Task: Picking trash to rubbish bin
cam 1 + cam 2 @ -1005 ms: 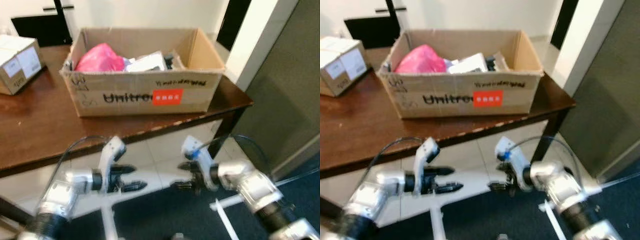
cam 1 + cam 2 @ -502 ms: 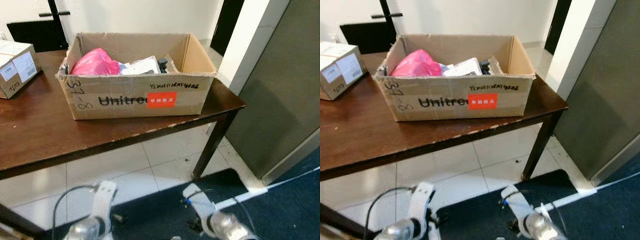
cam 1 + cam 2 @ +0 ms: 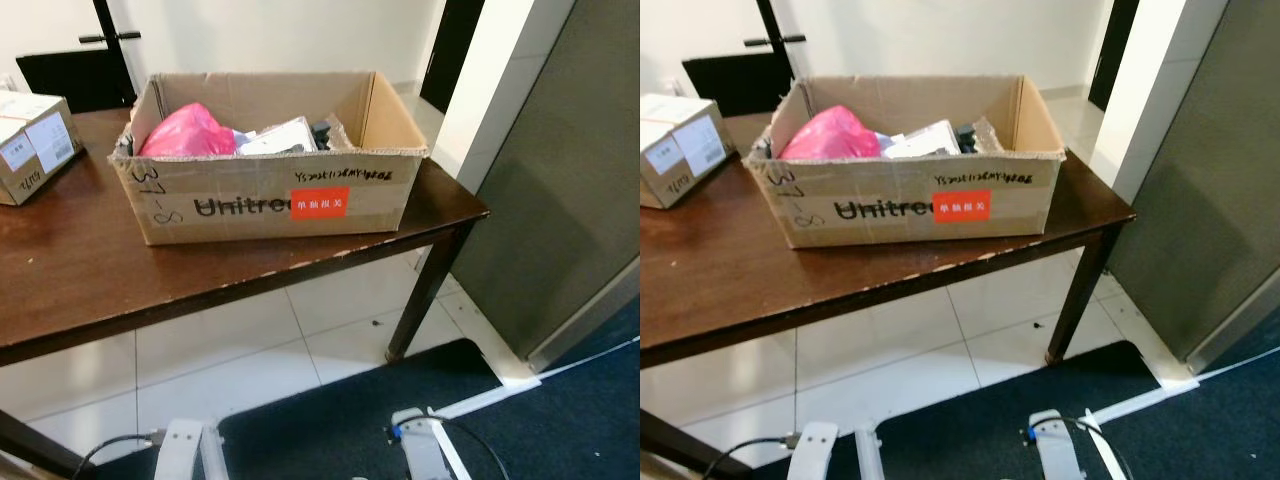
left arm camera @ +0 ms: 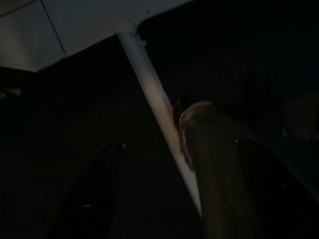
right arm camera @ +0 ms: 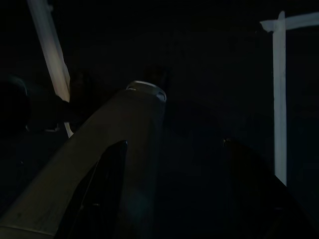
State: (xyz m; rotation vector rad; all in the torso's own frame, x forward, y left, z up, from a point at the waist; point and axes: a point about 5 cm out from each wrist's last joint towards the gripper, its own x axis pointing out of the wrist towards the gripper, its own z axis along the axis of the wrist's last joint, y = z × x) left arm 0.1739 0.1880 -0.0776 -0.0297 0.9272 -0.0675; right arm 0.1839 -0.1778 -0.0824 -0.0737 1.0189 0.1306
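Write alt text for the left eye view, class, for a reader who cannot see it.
An open cardboard box marked "Unitree", with a red label, sits on a dark wooden table; inside lie a pink plastic bag and mixed trash. A smaller cardboard box stands further left on the table, white floor tiles and dark carpet below.

Brown cardboard box point(image 3: 270, 195) with red label point(image 3: 320, 202), pink bag point(image 3: 186, 133), dark-brown table point(image 3: 90, 270).
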